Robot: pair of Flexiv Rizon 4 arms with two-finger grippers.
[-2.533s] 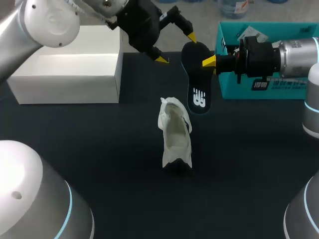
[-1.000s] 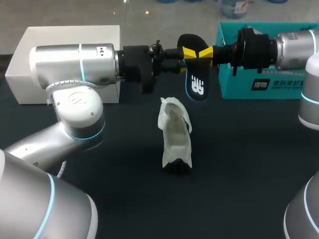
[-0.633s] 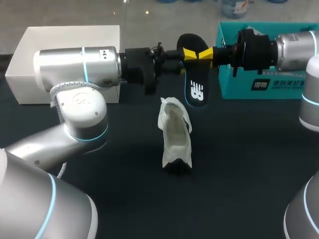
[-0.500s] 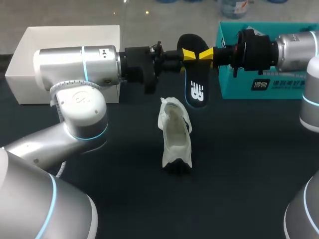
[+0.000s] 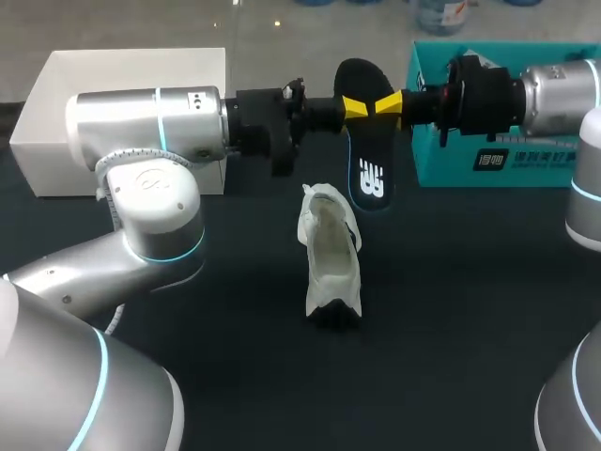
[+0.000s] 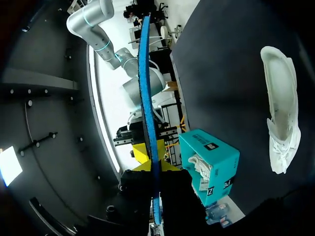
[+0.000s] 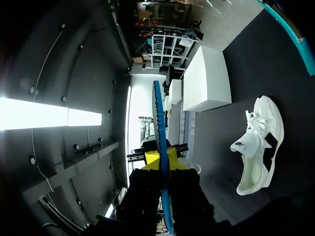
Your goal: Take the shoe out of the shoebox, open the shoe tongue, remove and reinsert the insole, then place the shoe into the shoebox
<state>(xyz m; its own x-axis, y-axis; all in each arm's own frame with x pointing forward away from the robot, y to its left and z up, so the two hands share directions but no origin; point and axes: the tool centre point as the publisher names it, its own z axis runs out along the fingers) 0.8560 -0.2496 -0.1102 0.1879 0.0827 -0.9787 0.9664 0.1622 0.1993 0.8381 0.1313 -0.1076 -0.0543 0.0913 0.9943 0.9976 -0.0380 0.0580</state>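
White box (image 5: 42,150): behind the shoe (image 5: 331,254), off to its left
Left gripper (image 5: 355,105): above and behind the shoe, clenched on the insole (image 5: 368,160)
Insole: hangs behind the shoe, pinched from both sides
Right gripper (image 5: 389,101): facing the left one, also clamped on the insole
Teal box (image 5: 451,164): behind the shoe, to its right
Step in hand: likely a handover; one grip should release only once the other is firm

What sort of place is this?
Probably a robotics lab: the left gripper and right gripper hold a black insole above a dark table, with a white shoe and teal shoebox nearby.
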